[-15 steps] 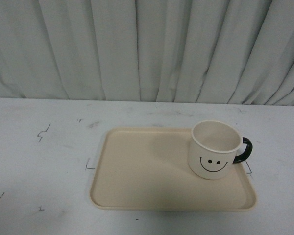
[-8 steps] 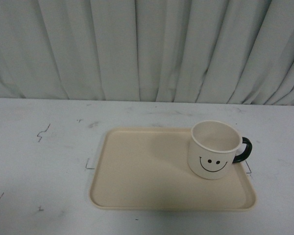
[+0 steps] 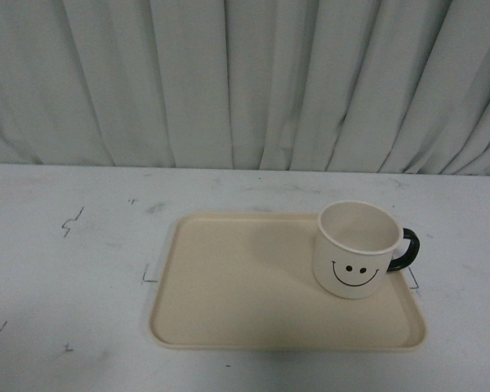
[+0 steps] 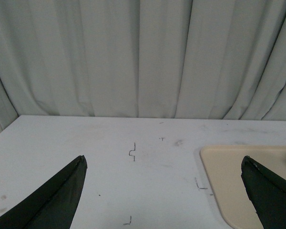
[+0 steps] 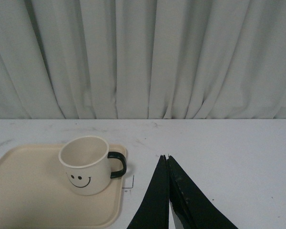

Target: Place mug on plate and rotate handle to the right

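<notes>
Both fingers of the right gripper (image 5: 168, 191) are pressed together into a single dark wedge, holding nothing, poised above the white table (image 3: 65, 269) just off the plate's handle-side edge. Over on the far side of the plate (image 3: 237, 286), the left gripper (image 4: 164, 191) has its two black fingers (image 4: 52, 200) spread wide apart, empty, high over bare tabletop with only the plate's left end showing between them. Neither arm appears from the front camera. On the plate stands the mug (image 3: 355, 249), upright, tucked into the plate's right rear part, close to the rim. Its smiley face looks toward the robot, and the handle (image 3: 404, 250) sticks out to the right, reaching over the plate's right edge. Pale curtains (image 3: 245, 82) hang behind the table.
</notes>
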Robot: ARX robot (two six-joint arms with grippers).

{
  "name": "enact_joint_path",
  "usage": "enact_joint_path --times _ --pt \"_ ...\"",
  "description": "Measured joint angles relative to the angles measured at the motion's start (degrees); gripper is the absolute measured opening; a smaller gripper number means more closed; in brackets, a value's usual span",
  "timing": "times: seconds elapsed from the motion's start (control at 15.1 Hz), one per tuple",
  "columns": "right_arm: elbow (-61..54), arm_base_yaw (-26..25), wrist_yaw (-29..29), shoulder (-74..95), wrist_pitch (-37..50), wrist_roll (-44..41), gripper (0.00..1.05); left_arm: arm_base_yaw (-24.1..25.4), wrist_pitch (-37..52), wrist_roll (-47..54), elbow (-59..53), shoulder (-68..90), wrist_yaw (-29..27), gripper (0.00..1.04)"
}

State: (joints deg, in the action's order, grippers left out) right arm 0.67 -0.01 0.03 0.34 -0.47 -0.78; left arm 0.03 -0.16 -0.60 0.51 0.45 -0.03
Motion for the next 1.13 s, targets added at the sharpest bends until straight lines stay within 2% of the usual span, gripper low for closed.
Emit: enact_joint_path --times 0.2,0.73,1.13 --pt "0.0 0.0 0.0 -0.1 0.3 0.0 0.04 0.0 0.0 0.0 0.0 0.0 0.0 0.98" --pt "0.0 0.0 0.0 -0.1 0.3 0.0 0.99 0.0 0.0 0.0 0.0 0.0 0.0 0.98" --pt "0.0 0.0 0.0 -0.1 0.3 0.2 0.98 0.0 0.0 0.0 0.0 0.0 0.0 0.98"
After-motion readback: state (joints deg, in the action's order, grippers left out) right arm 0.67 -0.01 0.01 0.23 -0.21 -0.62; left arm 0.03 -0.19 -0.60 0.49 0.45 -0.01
